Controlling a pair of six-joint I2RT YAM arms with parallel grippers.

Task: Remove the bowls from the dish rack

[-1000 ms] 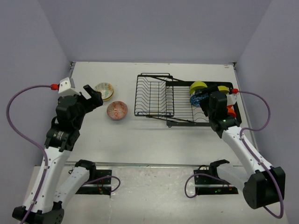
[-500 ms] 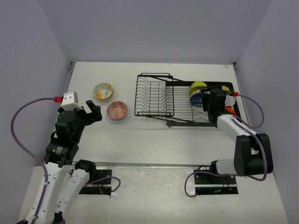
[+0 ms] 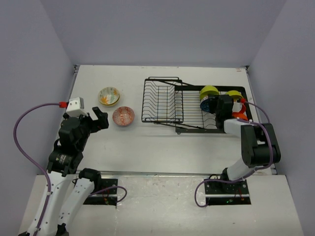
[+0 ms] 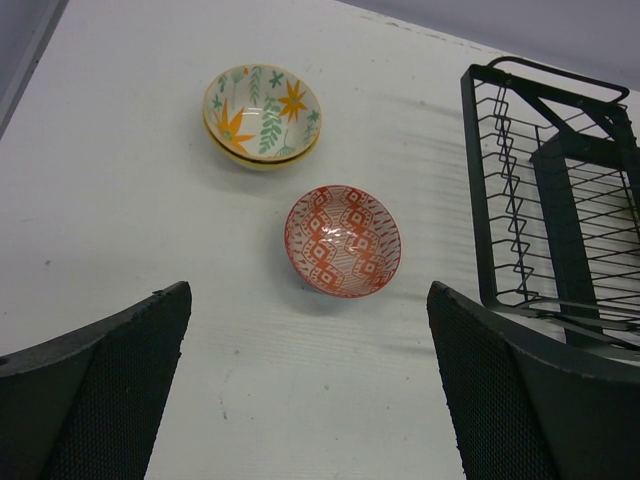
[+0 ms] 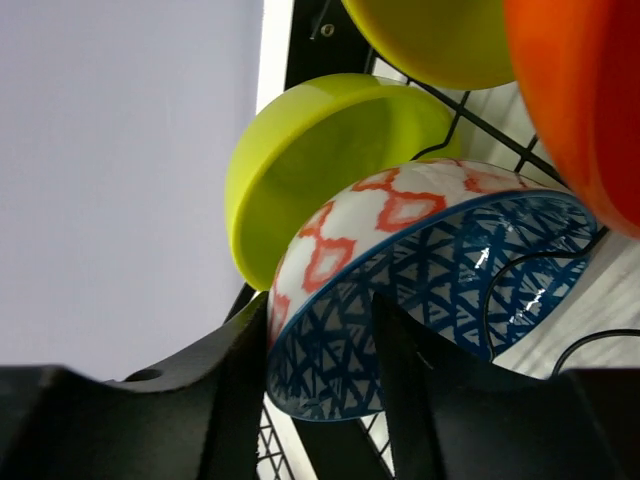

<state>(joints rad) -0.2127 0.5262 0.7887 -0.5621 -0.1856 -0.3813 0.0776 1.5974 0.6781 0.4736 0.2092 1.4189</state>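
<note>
Floral bowl (image 4: 262, 115) and pink bowl (image 4: 343, 240) sit on the desk (image 4: 120, 230); others wait in the dish rack (image 3: 162, 101). My left end effector (image 3: 100, 118) gapes wide; my right end effector (image 5: 322, 300) straddles the blue bowl (image 5: 440, 270), grip uncertain.

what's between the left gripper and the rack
The pinkish bowl sits on the table between the left gripper and the rack, touching neither; the top view shows it.

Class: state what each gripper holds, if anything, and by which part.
The right gripper is still closing on the blue-patterned bowl's rim, not yet holding it, one finger inside, one outside. The left gripper is open, holding nothing.
</note>
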